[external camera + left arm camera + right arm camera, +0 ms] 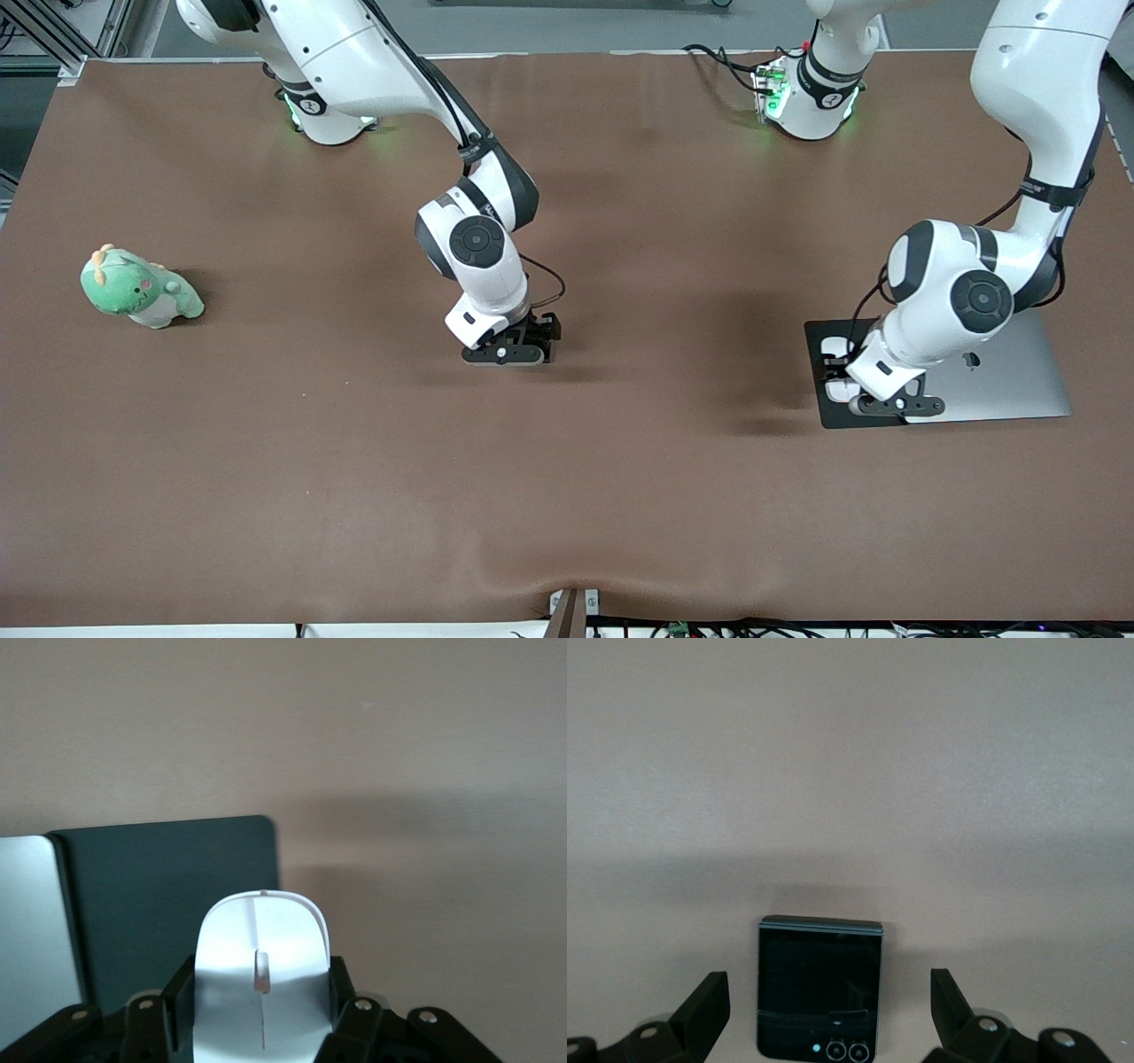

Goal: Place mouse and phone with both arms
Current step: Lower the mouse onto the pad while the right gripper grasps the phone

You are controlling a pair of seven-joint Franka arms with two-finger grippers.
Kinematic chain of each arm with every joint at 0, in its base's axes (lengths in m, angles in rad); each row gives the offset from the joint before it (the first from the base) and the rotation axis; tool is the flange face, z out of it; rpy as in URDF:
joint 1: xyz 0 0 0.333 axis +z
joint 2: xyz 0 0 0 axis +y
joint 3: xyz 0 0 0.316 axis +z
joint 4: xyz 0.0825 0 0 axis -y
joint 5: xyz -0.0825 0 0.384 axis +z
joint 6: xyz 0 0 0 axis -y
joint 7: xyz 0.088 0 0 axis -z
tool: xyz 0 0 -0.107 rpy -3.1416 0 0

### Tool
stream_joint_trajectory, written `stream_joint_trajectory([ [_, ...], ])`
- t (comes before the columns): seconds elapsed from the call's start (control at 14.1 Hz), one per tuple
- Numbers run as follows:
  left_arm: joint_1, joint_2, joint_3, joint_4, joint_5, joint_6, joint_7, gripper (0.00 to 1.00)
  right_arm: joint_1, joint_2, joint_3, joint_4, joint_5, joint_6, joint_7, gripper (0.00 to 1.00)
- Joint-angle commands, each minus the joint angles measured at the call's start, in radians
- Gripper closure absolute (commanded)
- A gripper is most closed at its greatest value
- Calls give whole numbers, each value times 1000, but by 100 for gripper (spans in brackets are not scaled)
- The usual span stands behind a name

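Your left tool point(262, 1028) grips mouse point(262, 979) in the air above black pad point(168, 904). Right tool point(819, 1014) spread wide above phone point(819, 989) mid-table point(354, 461).

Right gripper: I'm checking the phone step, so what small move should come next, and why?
Probably lower the right gripper onto the phone. Its fingers stand wide apart, clear of the phone, which lies flat on the table, so it looks yet to be grasped. The left gripper flanks the mouse.
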Motion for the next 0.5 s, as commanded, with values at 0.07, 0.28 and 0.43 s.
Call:
stream_joint_trajectory([
  [0.07,81,53,-13,-11,22,74,59,57,29,46,-13,13,-16,41,75,0],
  [0.28,78,70,-11,-13,21,83,45,57,50,74,-13,11,-17,55,101,0],
  [0.43,78,103,-8,-14,21,126,42,56,63,91,-15,13,-19,74,102,0],
])
